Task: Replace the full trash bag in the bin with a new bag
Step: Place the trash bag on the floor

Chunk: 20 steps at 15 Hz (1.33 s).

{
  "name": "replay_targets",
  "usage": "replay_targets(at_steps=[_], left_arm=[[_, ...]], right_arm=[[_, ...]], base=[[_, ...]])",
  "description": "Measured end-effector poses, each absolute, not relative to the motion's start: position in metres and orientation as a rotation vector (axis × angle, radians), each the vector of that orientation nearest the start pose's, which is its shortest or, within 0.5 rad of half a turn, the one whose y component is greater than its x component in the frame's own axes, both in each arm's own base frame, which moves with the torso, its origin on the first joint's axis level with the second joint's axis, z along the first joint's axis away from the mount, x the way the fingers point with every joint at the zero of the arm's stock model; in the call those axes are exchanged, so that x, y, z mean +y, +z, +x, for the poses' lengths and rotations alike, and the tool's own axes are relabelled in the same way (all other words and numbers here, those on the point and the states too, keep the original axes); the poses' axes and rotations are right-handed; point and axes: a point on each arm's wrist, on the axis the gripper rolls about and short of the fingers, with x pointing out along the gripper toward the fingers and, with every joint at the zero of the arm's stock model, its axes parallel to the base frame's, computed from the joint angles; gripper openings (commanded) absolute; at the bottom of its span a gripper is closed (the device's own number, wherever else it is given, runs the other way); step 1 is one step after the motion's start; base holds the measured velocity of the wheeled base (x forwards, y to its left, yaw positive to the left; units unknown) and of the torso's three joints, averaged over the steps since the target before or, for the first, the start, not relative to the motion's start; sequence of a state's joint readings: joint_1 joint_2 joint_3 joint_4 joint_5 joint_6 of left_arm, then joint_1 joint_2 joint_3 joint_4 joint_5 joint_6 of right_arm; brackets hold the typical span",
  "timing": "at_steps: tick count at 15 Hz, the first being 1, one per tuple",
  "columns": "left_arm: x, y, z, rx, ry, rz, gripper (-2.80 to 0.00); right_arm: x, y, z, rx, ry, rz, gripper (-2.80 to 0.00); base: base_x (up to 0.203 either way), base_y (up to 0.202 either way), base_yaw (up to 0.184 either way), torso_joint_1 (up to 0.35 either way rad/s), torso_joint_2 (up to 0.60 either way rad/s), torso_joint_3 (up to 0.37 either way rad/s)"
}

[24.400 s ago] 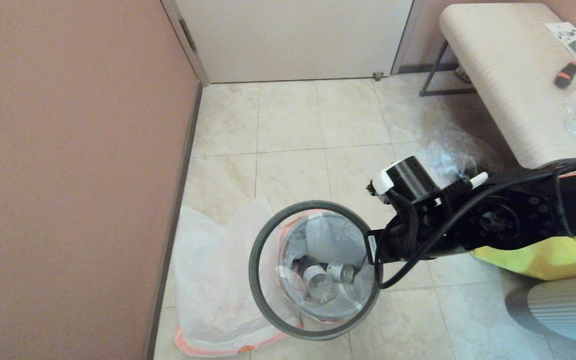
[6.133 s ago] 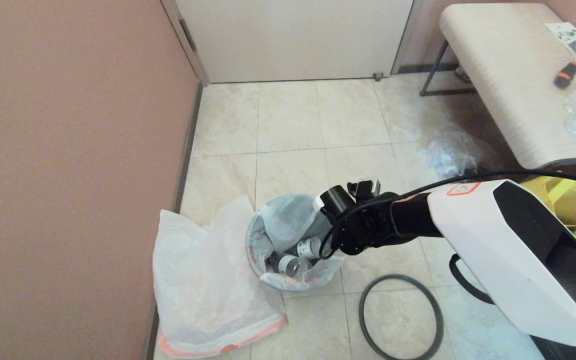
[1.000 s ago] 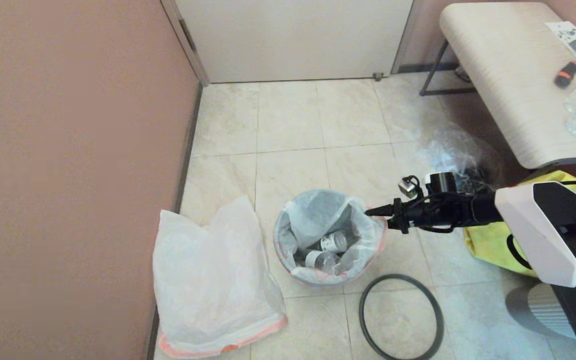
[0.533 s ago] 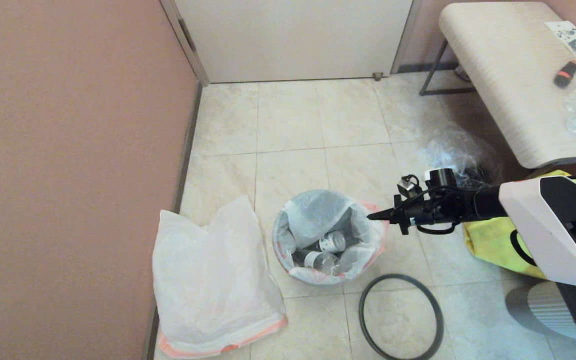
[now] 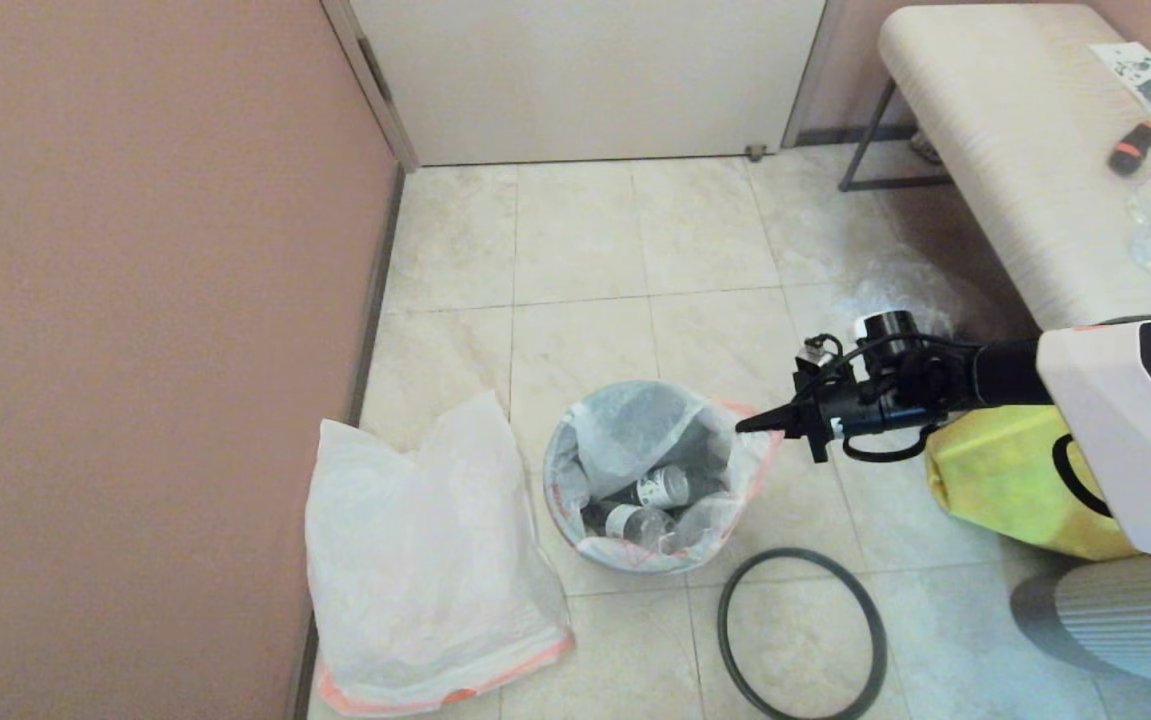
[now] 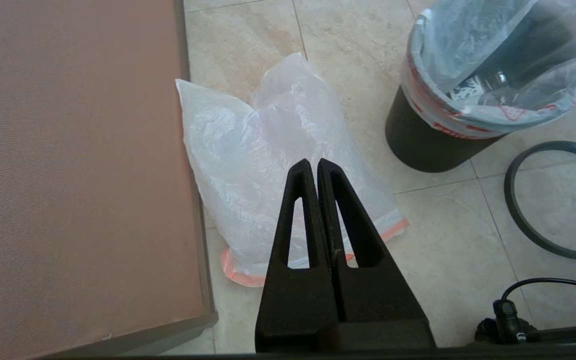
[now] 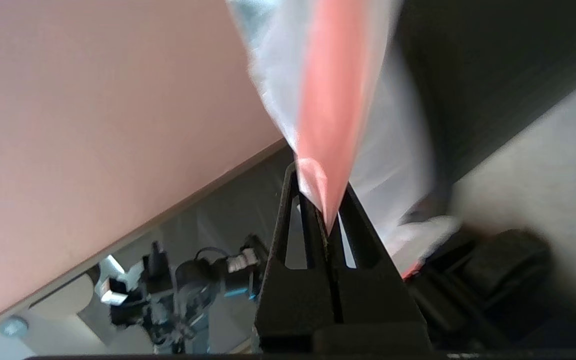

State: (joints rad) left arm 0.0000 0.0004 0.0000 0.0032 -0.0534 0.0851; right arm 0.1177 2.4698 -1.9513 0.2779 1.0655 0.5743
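The black bin (image 5: 625, 560) stands on the tiles, lined with the full trash bag (image 5: 635, 440), clear with an orange edge; bottles (image 5: 647, 505) lie inside. My right gripper (image 5: 747, 424) is at the bin's right rim, shut on the bag's orange edge (image 7: 330, 110), which is drawn up to a point between the fingers (image 7: 355, 220). The bin's grey hoop (image 5: 800, 632) lies on the floor to the front right. A new bag (image 5: 425, 580) lies flat left of the bin. My left gripper (image 6: 316, 165) hangs shut and empty above the new bag (image 6: 267, 150).
A pink wall (image 5: 135, 350) runs close along the left, a white door (image 5: 585, 70) stands behind. A padded bench (image 5: 1015, 160) with bottles is at the back right. A yellow shopping bag (image 5: 1005, 480) and crumpled clear plastic (image 5: 910, 295) lie under my right arm.
The right gripper has come down and shut on the bag's orange edge at the bin's right rim, pulling that edge into a point. The left gripper has not moved.
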Motion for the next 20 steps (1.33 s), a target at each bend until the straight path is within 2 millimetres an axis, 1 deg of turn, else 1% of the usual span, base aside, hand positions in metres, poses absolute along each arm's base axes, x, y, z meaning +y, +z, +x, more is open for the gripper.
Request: replay_targets(at_steps=[3, 6, 7, 9, 10, 12, 15, 17, 20], left_arm=[[-0.001, 0.075, -0.023, 0.001, -0.054, 0.085, -2.80], [-0.001, 0.075, -0.023, 0.001, -0.053, 0.085, -2.80], [-0.001, 0.075, -0.023, 0.001, -0.053, 0.085, -2.80], [-0.001, 0.075, -0.023, 0.001, -0.054, 0.085, -2.80], [-0.001, 0.075, -0.023, 0.001, -0.054, 0.085, -2.80], [-0.001, 0.075, -0.023, 0.001, -0.054, 0.085, -2.80], [-0.001, 0.075, -0.023, 0.001, -0.054, 0.085, -2.80], [-0.001, 0.075, -0.023, 0.001, -0.053, 0.085, -2.80], [-0.001, 0.075, -0.023, 0.001, -0.054, 0.085, -2.80]], right_arm=[[0.096, 0.128, 0.468, 1.074, 0.926, 0.838, -2.80], [0.116, 0.155, 0.454, 1.095, 0.945, 0.858, -2.80], [0.123, 0.163, 0.450, 1.101, 0.957, 0.859, -2.80], [0.136, 0.168, 0.445, 1.093, 0.961, 0.833, -2.80], [0.140, 0.167, 0.446, 1.082, 0.943, 0.820, -2.80], [0.144, 0.157, 0.451, 1.068, 0.905, 0.806, -2.80], [0.140, 0.141, 0.459, 1.073, 0.865, 0.812, -2.80], [0.141, 0.134, 0.464, 1.057, 0.837, 0.802, -2.80], [0.146, 0.127, 0.465, 1.066, 0.818, 0.794, -2.80]], base=[[0.000, 0.000, 0.000, 0.000, 0.00, 0.000], [0.000, 0.000, 0.000, 0.000, 0.00, 0.000], [0.000, 0.000, 0.000, 0.000, 0.00, 0.000], [0.000, 0.000, 0.000, 0.000, 0.00, 0.000], [0.000, 0.000, 0.000, 0.000, 0.00, 0.000], [0.000, 0.000, 0.000, 0.000, 0.00, 0.000], [0.000, 0.000, 0.000, 0.000, 0.00, 0.000], [0.000, 0.000, 0.000, 0.000, 0.00, 0.000], [0.000, 0.000, 0.000, 0.000, 0.00, 0.000]])
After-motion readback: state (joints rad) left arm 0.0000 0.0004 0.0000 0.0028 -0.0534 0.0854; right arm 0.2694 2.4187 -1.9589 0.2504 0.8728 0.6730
